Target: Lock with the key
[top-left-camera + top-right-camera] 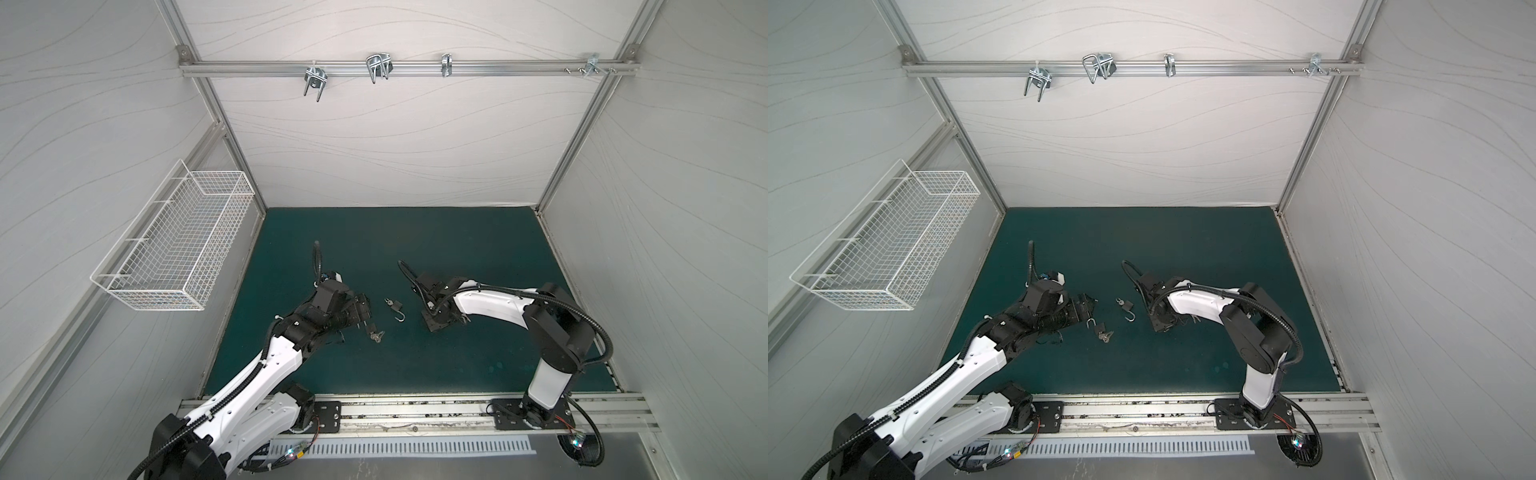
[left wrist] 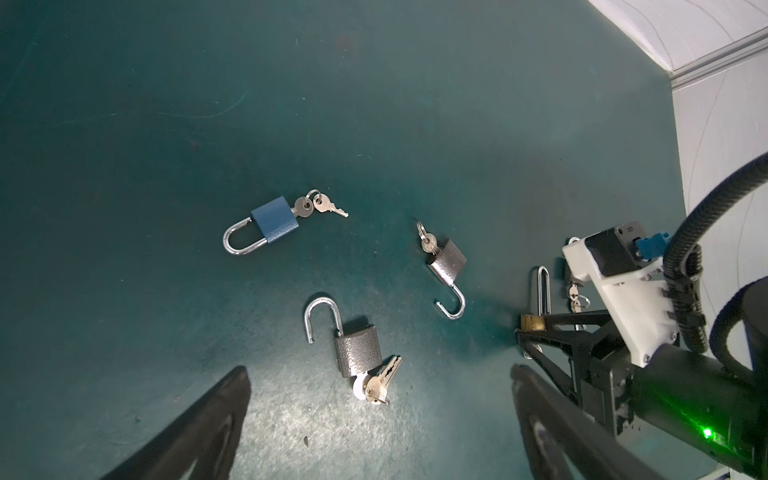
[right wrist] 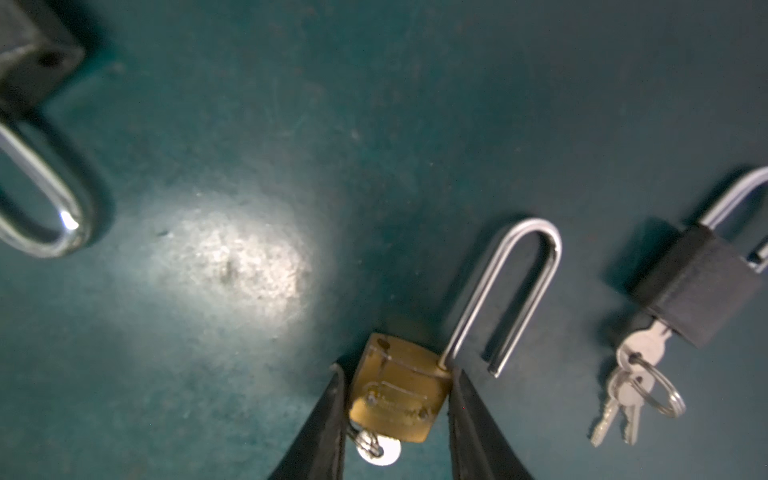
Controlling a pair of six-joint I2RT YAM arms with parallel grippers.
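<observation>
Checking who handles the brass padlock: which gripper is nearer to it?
Right. The right gripper clamps the brass padlock by its body; the left gripper is open, farther off, by a gray padlock.

Brass-coloured metal padlock (image 3: pixel 395 390), glossy metal shackle (image 3: pixel 532 226), scuffed matt mat (image 3: pixel 415 124).

brass padlock (image 3: pixel 397 390), long shackle (image 3: pixel 534 225) swung open, key (image 3: pixel 384 455) at its base

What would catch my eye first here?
On the green mat, the right claw grips a brass padlock whose long shackle stands open. The left claw hangs wide open over a grey padlock, also unlocked, with keys in it, near a closed blue padlock.
</observation>
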